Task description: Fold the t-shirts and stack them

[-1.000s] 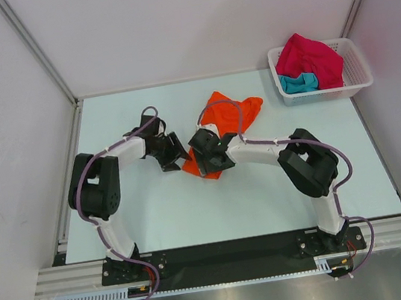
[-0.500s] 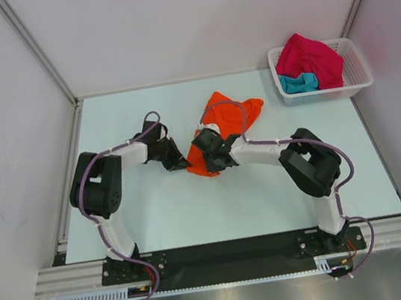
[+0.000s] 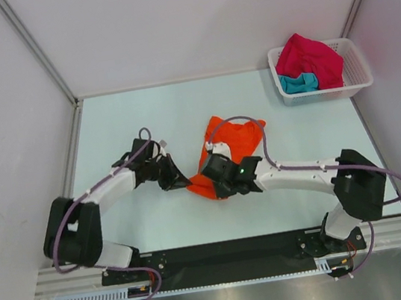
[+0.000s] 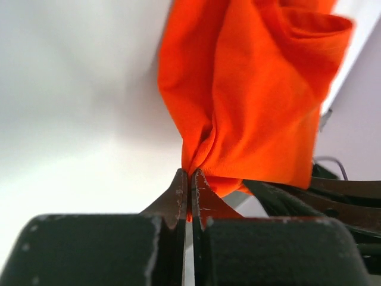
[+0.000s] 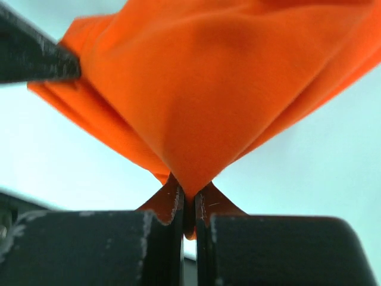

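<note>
Tee [image 3: 230,144], orange, pinched by L gripper [image 4: 189,180], R gripper [image 5: 189,193].

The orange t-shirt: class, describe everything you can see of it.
The orange t-shirt is bright, plain soft cloth, crumpled and creased, not folded. It lies bunched near the middle of the pale table. At its near left end the left gripper and the right gripper each pinch a fold, jaws shut, drawing the cloth into taut peaks.

orange t-shirt [image 4: 238,89] cropped — top edge, teal t-shirt [image 3: 298,83] half-buried
</note>
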You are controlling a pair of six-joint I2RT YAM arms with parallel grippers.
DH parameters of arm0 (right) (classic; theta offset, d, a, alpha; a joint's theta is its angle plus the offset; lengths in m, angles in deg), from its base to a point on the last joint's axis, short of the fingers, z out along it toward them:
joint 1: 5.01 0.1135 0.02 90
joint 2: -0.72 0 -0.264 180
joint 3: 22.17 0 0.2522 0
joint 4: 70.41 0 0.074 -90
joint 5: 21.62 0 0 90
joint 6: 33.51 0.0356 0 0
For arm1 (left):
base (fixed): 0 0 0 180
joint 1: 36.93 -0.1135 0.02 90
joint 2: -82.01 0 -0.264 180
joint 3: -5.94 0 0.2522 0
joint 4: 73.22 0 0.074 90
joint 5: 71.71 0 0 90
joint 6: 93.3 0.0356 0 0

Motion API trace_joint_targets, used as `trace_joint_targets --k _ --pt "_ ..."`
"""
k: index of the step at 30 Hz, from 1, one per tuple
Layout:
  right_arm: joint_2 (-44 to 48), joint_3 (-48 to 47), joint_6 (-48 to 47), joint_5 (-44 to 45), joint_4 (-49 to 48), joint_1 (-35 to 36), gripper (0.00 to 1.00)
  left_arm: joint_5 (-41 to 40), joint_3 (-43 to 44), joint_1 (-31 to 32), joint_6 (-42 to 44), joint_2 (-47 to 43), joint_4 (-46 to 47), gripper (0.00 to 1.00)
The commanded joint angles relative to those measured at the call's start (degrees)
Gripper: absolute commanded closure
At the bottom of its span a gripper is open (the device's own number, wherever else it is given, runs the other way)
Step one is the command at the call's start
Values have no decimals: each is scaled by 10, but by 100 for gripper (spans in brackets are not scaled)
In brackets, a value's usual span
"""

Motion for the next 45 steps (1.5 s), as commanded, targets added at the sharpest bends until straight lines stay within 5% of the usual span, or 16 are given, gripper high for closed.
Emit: trace_joint_targets --k 1,7,30,33,34,35,38,45 --pt "36 -2 81 42 171 74 100 4 -50 -6 0 -119 -29 100" --pt "46 -41 128 63 238 133 98 1 -38 -2 -21 -201 -61 100" --pt "51 -13 0 86 180 -144 95 48 457 2 21 227 -132 100" --pt "39 -10 -5 93 179 -154 92 61 492 3 21 272 -136 96" --pt "35 -10 -5 95 179 -157 92 64 499 4 19 282 -136 83" --pt "26 -10 -5 97 178 -159 89 67 507 4 19 297 -137 77" --pt "12 -9 -4 102 176 -160 58 58 509 3 26 311 -142 59" --pt "-4 -24 -10 119 179 -158 39 41 488 -2 53 299 -153 51"
